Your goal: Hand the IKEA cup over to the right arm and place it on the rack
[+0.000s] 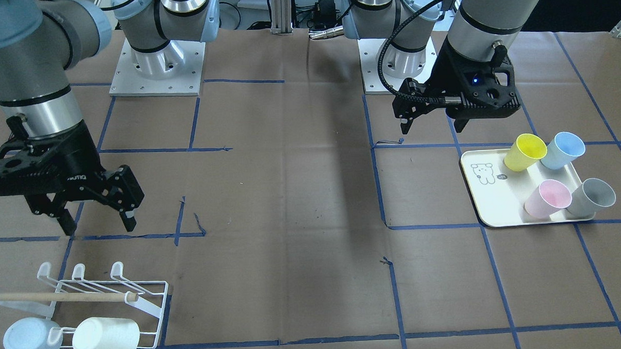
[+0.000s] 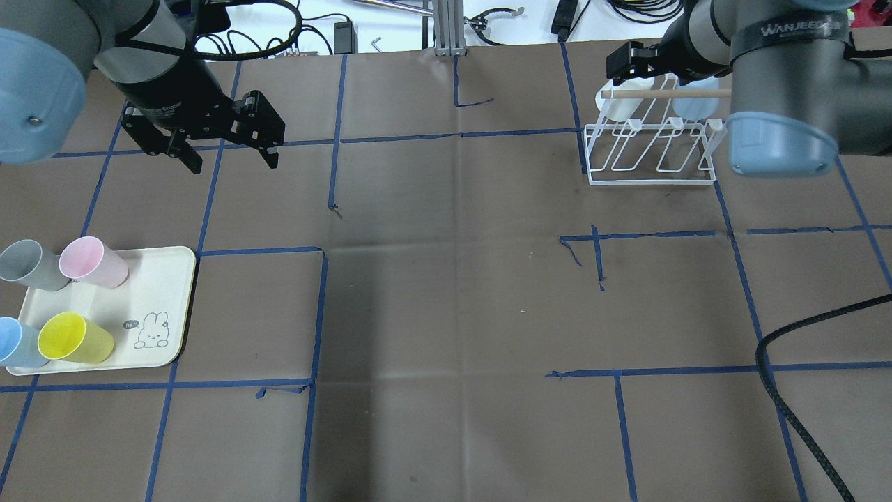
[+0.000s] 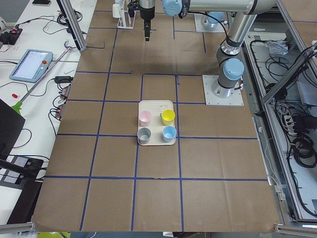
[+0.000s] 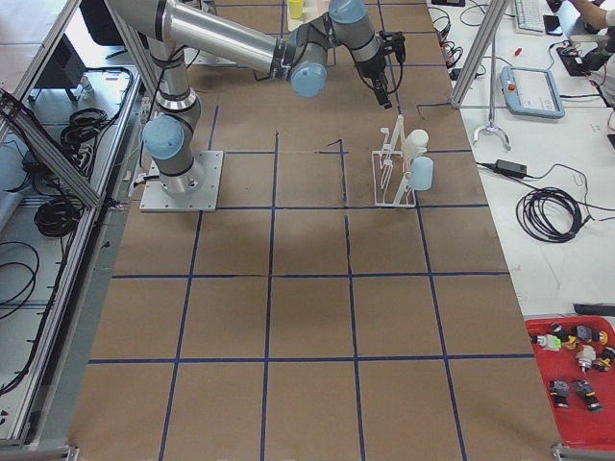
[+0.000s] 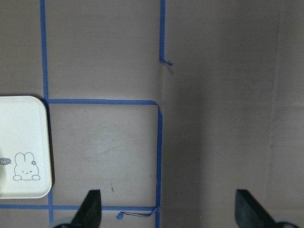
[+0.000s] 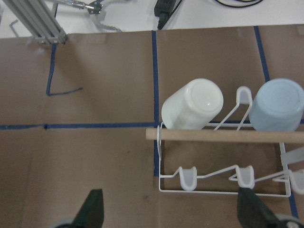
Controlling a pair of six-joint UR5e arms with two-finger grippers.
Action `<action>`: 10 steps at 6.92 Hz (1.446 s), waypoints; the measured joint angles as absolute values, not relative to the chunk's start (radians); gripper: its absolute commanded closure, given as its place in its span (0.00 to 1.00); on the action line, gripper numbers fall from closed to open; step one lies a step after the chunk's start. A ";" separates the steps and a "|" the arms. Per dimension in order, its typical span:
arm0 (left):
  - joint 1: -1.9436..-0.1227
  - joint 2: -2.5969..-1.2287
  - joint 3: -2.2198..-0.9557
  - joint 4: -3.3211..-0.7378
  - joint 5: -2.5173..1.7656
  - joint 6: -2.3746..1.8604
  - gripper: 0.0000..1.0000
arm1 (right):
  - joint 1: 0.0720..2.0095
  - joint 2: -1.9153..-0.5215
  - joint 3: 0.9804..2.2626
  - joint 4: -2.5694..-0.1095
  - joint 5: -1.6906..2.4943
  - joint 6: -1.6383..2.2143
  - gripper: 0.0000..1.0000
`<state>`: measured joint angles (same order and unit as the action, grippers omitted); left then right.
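Four cups stand on the cream tray (image 1: 489,202): yellow (image 1: 525,152), blue (image 1: 563,150), pink (image 1: 548,198) and grey (image 1: 593,196). My left gripper (image 1: 432,125) hovers open and empty over bare table beside the tray's far corner; in its wrist view (image 5: 169,211) only the tray edge shows. The white wire rack (image 1: 150,304) with its wooden dowel (image 1: 61,297) holds a white cup (image 1: 107,339) and a light-blue cup (image 1: 27,340). My right gripper (image 1: 99,223) is open and empty above the rack's robot side. In the right wrist view (image 6: 172,211) the rack (image 6: 223,180) lies just ahead.
Brown paper with blue tape lines covers the table (image 2: 453,314). A black cable (image 2: 801,418) trails over its right front. Aluminium posts and cables stand at the operators' edge (image 2: 446,28). A teach pendant (image 4: 533,91) lies on the side bench.
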<state>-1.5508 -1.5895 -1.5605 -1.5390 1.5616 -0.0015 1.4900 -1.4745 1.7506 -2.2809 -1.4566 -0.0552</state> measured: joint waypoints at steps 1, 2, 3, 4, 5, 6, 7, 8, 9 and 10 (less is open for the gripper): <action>-1.551 -1.590 -1.560 -1.539 1.565 -0.002 0.01 | 1.507 -1.521 1.749 -2.157 -1.454 -0.054 0.00; -1.551 -1.591 -1.560 -1.539 1.576 -0.003 0.01 | 1.526 -1.567 1.748 -2.035 -1.456 -0.050 0.00; -1.551 -1.594 -1.560 -1.538 1.587 -0.003 0.01 | 1.539 -1.602 1.744 -1.933 -1.459 -0.036 0.00; -1.551 -1.602 -1.559 -1.538 1.592 -0.003 0.01 | 1.545 -1.624 1.725 -1.842 -1.473 -0.019 0.00; -1.551 -1.610 -1.559 -1.537 1.594 -0.003 0.01 | 1.548 -1.631 1.692 -1.771 -1.496 -0.010 0.00; -1.551 -1.613 -1.559 -1.537 1.594 -0.003 0.01 | 1.552 -1.633 1.666 -1.718 -1.510 -0.004 0.00; -1.551 -1.611 -1.559 -1.537 1.593 -0.003 0.01 | 1.573 -1.634 1.655 -1.683 -1.522 0.014 0.00; -1.551 -1.608 -1.559 -1.537 1.592 -0.003 0.01 | 1.609 -1.628 1.654 -1.669 -1.550 0.049 0.00; -1.551 -1.609 -1.559 -1.537 1.591 -0.003 0.01 | 1.635 -1.617 1.655 -1.668 -1.576 0.081 0.00; -1.551 -1.611 -1.559 -1.537 1.591 -0.003 0.01 | 1.648 -1.604 1.655 -1.673 -1.586 0.096 0.00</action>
<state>-1.5509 -1.6108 -1.5588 -1.5370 1.5909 -0.0031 1.6483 -1.6041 1.6555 -1.6735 -1.5864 0.0959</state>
